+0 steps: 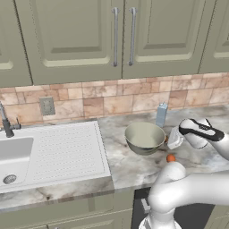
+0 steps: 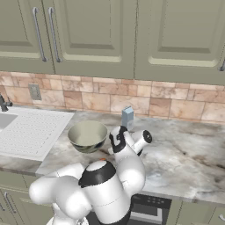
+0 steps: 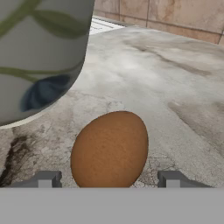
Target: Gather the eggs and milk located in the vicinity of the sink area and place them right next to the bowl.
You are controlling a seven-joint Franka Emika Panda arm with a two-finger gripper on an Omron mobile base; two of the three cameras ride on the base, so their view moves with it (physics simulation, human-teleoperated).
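A brown egg (image 3: 109, 148) lies on the marble counter between my gripper's (image 3: 108, 178) two fingertips (image 3: 43, 178), which stand wide apart with a gap on each side. Close behind it rises the grey-green bowl's (image 3: 39, 57) outer wall. From the left base view, my gripper (image 1: 169, 139) sits low at the right side of the bowl (image 1: 144, 137), with a sliver of that egg (image 1: 166, 139) showing. A second egg (image 1: 171, 158) rests just in front, by my arm. The milk (image 1: 161, 115) carton stands upright behind the bowl, near the wall. In the right base view, the bowl (image 2: 88, 135) stands left of my gripper and the milk behind my gripper.
The white sink (image 1: 13, 156) with its ribbed drainboard (image 1: 67, 150) and dark tap (image 1: 6, 125) lies to the left. Bare marble counter (image 2: 184, 154) stretches to the right. A tiled backsplash and wall cabinets stand behind.
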